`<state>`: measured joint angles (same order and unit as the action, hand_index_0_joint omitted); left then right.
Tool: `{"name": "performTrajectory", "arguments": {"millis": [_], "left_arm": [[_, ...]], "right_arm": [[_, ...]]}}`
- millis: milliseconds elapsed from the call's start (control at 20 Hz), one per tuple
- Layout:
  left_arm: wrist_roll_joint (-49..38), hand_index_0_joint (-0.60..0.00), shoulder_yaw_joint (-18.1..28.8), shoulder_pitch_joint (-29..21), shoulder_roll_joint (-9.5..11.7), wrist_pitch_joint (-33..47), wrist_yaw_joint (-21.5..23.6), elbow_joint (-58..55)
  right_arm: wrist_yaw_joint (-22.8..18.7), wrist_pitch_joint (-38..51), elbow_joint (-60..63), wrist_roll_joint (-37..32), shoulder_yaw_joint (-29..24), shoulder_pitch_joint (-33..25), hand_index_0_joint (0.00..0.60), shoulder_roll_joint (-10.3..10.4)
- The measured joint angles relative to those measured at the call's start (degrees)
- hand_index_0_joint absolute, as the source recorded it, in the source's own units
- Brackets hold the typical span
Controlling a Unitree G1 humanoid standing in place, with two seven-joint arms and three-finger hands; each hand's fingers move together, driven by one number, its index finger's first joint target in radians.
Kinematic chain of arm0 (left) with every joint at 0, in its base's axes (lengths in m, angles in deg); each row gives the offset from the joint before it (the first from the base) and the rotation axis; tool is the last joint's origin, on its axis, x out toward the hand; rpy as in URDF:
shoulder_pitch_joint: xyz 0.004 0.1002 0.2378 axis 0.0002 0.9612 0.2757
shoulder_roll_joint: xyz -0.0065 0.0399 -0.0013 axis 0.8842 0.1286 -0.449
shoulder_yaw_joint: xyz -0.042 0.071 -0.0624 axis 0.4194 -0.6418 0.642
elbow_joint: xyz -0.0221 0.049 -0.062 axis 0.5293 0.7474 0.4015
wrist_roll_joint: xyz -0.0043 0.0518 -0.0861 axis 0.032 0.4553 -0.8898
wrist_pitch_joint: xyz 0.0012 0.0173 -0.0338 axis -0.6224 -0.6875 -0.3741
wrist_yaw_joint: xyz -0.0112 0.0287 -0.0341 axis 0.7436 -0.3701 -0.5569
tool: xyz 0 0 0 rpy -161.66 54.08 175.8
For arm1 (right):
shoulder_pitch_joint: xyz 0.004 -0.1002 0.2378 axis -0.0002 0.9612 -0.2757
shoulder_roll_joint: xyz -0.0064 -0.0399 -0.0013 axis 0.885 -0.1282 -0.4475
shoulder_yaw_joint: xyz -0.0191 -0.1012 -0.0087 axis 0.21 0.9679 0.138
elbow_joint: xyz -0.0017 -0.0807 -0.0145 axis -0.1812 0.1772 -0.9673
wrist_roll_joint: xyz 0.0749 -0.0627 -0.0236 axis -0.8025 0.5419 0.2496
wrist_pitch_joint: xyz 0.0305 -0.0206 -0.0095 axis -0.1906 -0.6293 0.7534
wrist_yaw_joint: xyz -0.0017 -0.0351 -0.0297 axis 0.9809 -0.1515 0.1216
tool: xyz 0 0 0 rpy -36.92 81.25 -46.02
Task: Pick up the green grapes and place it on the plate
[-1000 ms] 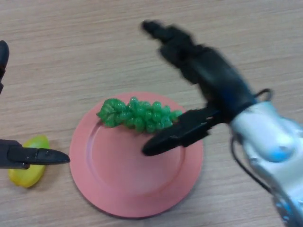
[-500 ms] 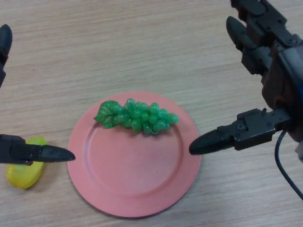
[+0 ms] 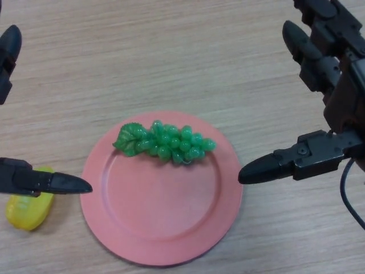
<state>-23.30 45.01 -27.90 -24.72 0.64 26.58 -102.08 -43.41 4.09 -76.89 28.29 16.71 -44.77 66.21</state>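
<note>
1. The green grapes (image 3: 165,142) lie on the pink plate (image 3: 161,231), on its far part, close to the far rim. The leafy end points to the robot's left and the narrow end to its right.
2. The plate rests flat on the wooden tabletop (image 3: 171,51), roughly in the middle of the view.
3. The right hand (image 3: 336,114) shows at the view's right side, beside the plate and apart from the grapes. Its fingers (image 3: 305,48) are straight and spread away from the thumb, released and holding nothing. The thumb tip points toward the plate's right rim, just beside it.
4. The left hand (image 3: 34,181) shows at the view's left edge. Its thumb points toward the plate's left rim, and one finger shows well apart from it at the upper left corner; it is released too and grasps nothing.
5. A yellow object (image 3: 25,210) lies on the tabletop left of the plate, partly covered by the left thumb in this view. Whether they touch cannot be told.
</note>
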Motion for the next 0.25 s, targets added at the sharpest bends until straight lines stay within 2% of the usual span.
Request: {"name": "performTrajectory", "arguments": {"millis": [250], "left_arm": [[0.06,0.000,0.00,-0.14,0.05,-3.24,-0.57,-2.65]], "right_arm": [[0.13,0.25,0.35,2.29,2.22,-0.22,0.000,0.45]]}}
